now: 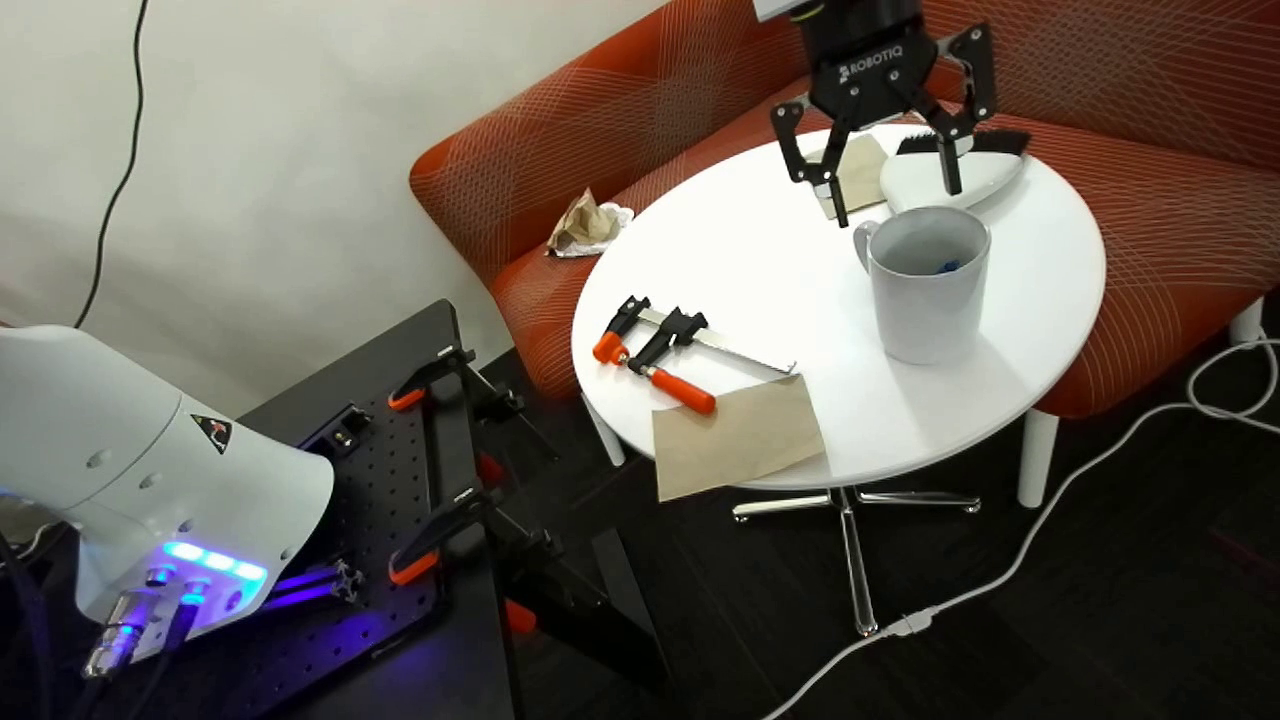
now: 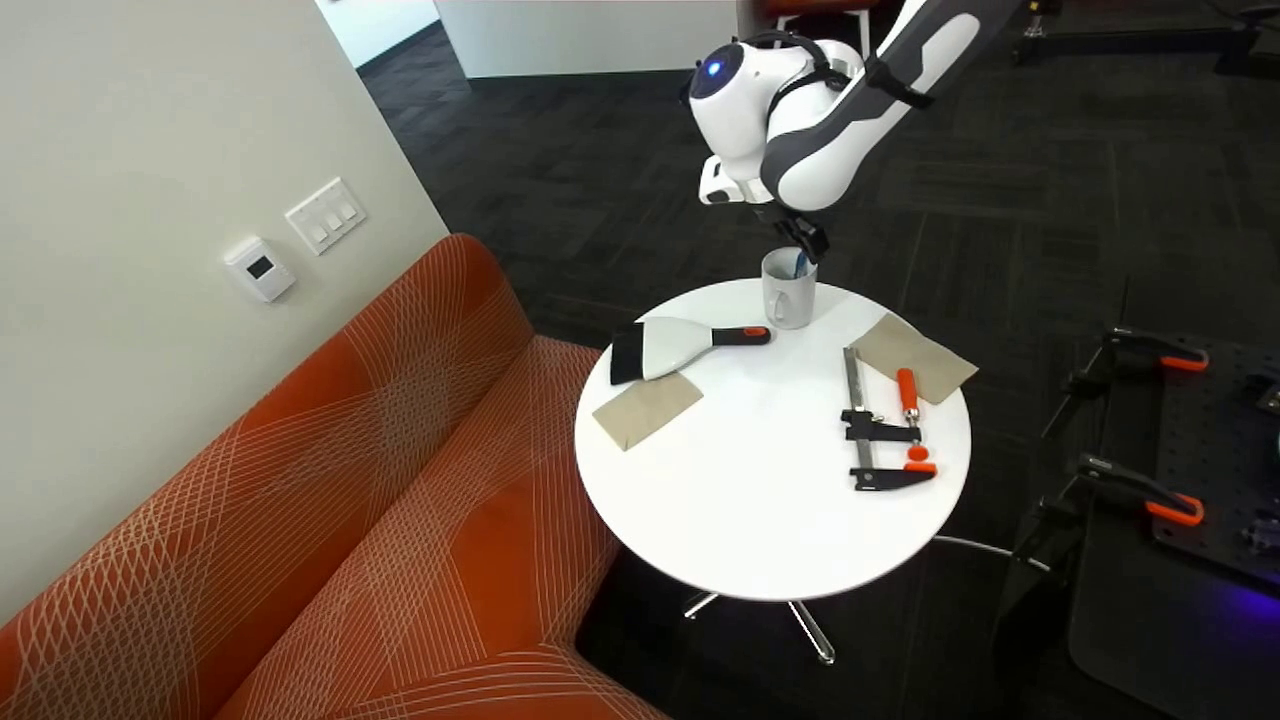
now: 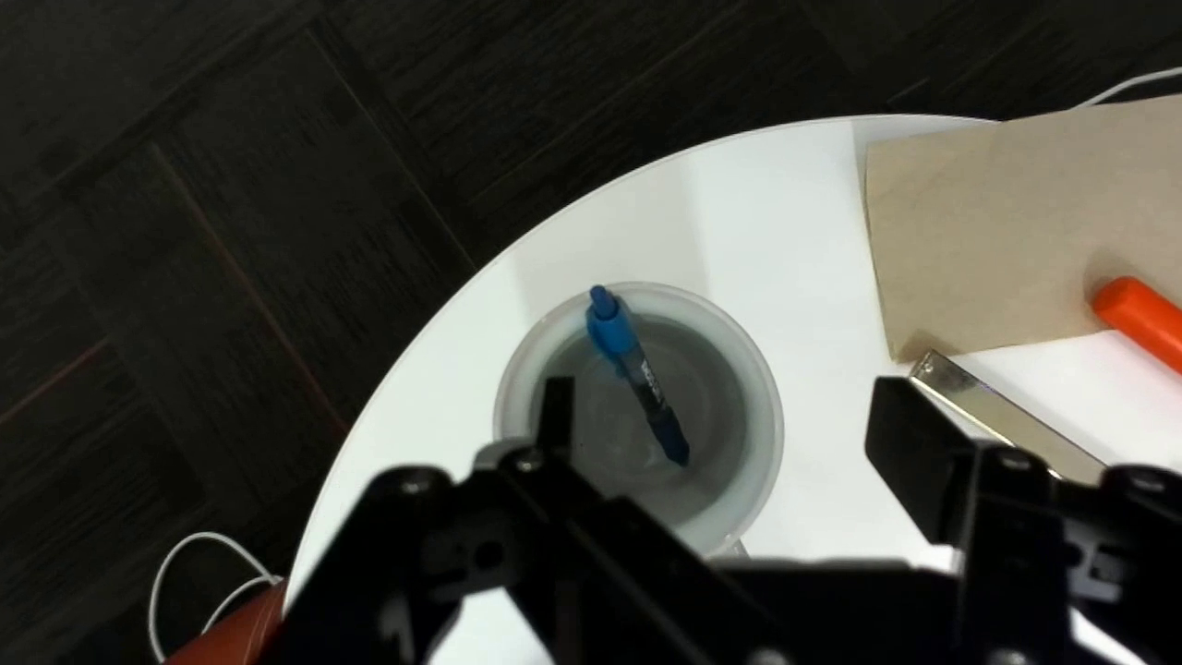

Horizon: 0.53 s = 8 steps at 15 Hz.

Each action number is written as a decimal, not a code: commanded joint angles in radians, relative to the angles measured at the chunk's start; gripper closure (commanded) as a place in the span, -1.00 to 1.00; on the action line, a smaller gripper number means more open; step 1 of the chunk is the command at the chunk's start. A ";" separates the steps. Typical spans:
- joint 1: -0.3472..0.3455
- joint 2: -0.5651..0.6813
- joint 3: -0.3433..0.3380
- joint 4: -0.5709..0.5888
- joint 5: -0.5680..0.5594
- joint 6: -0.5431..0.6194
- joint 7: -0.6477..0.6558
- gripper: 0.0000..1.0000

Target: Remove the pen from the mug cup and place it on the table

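Note:
The white mug cup (image 1: 928,312) stands upright near the edge of the round white table (image 1: 740,260); it also shows in an exterior view (image 2: 786,303) and in the wrist view (image 3: 765,416). A blue pen (image 3: 646,380) leans inside it, its clicker end at the rim and its tip toward the mug's floor. The pen shows slightly in both exterior views (image 1: 949,267) (image 2: 800,263). My gripper (image 1: 898,206) is open and empty, above the mug. In the wrist view (image 3: 724,397) one finger overlaps the mug's opening and the other lies beyond the rim.
A bar clamp with orange handle (image 1: 683,390) and a brown paper sheet (image 1: 745,440) lie on the table. A white and black brush (image 2: 672,347) and a beige pad (image 2: 648,410) lie near the mug. A rust-red sofa (image 2: 400,560) borders the table.

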<state>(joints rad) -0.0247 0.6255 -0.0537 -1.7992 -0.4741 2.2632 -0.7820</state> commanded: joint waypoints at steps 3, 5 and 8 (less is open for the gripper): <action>-0.018 0.050 0.017 0.070 0.000 -0.027 -0.057 0.01; -0.016 0.076 0.017 0.095 0.002 -0.036 -0.058 0.05; -0.015 0.118 0.015 0.137 0.005 -0.047 -0.065 0.05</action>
<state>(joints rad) -0.0272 0.6961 -0.0535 -1.7325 -0.4739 2.2581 -0.8194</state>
